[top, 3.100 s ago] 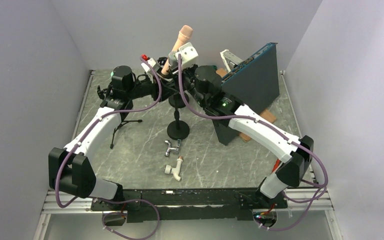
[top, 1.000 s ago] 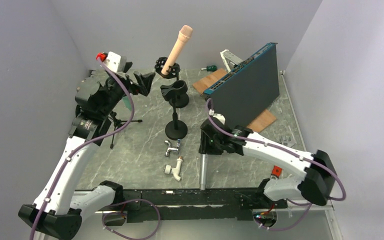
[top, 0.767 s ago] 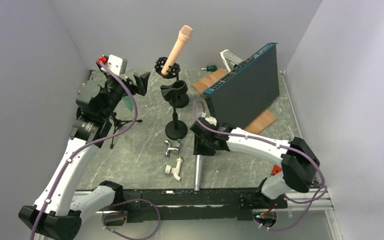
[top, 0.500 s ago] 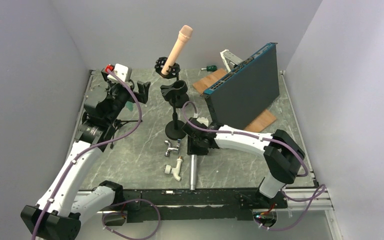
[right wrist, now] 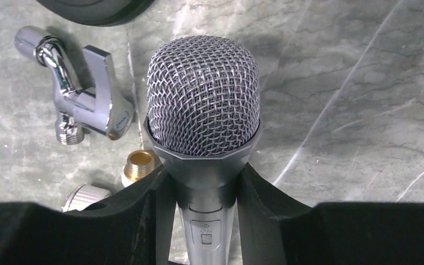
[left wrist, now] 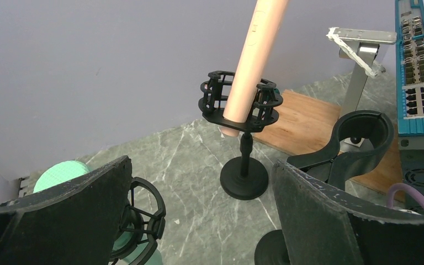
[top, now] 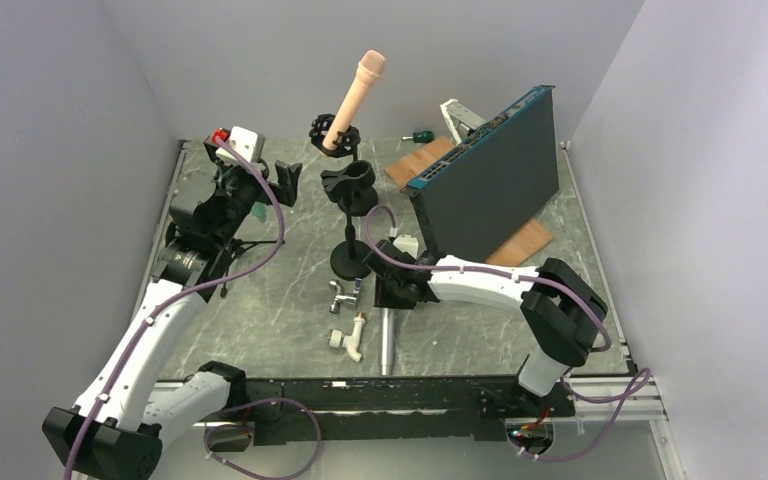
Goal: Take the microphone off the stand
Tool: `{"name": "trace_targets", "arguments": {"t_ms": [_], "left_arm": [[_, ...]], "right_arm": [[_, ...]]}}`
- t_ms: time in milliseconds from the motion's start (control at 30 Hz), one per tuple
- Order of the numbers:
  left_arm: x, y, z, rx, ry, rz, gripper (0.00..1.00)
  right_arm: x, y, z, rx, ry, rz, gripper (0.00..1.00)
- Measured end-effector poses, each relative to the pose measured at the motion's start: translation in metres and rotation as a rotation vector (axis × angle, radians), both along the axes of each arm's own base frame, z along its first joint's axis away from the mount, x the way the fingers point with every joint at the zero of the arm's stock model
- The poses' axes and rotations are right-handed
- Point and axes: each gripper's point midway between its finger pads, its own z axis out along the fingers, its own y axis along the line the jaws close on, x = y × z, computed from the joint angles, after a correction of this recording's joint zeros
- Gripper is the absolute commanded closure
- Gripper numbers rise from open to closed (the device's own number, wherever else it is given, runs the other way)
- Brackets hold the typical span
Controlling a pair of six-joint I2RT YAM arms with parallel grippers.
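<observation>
The right pincer is clamped on the grey microphone, low by the tabletop, beside a chrome tap. The clip stand holds nothing. A peach microphone sits in the cradle behind. The left pincer gapes wide, empty

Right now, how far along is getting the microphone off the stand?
Done: the grey microphone is out, and the stand's clip sits empty. In hand: the right gripper is shut on it, low over the table beside a tap. Still to do: lay it down and let go.
</observation>
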Motion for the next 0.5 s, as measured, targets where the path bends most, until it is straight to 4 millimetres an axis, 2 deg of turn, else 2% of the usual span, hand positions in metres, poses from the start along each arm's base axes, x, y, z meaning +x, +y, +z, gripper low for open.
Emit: {"name": "trace_targets", "arguments": {"t_ms": [100,267,433,500], "left_arm": [[-0.0001,-0.0002,0.0001,-0.003,0.001,-0.001,0.01],[-0.0002,-0.0003,0.0003,-0.008,0.002,-0.001,0.02],[-0.0002,-0.0005,0.0002,-0.009,0.003,-0.001,0.02],[-0.0003,-0.0004,0.0003,-0.01,0.003,-0.001,0.02]], "right_arm": [[0.002,-0.0048,-0.0026,-0.018,-0.013,-0.014,0.91],[0.0069,-0.0084,-0.0022,-0.036,-0.038,-0.028,0.69],[0.0079,-0.008,-0.0026,-0.032,-0.053,-0.03,0.61],[0.0068,-0.0095,-0.0045,-0.029,-0.057,-0.03,0.61]]}}
